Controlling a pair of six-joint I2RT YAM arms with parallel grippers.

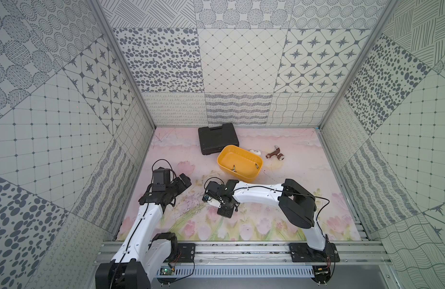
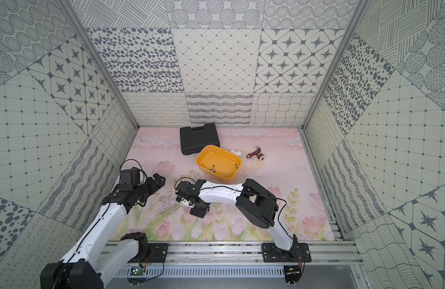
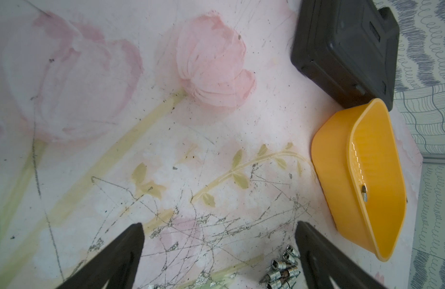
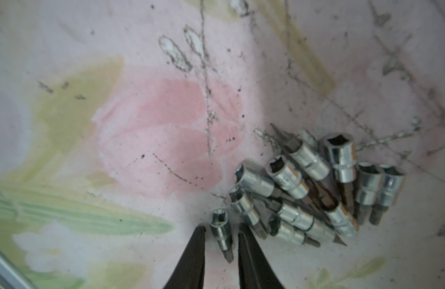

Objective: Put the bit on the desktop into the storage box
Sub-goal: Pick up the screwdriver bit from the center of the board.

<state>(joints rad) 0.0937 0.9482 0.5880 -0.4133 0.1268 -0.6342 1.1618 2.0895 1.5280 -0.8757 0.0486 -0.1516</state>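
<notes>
Right wrist view shows the right claw (image 4: 222, 226) narrowly spread astride one bit (image 4: 222, 237) just beside the heap of bits (image 4: 316, 190), its long axis along the fingers (image 4: 191, 257), seemingly not yet pinched.

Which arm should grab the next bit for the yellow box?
Right. The right pincer sits around a bit at the edge of the pile; the left pincer hangs open, holding nothing.
</notes>
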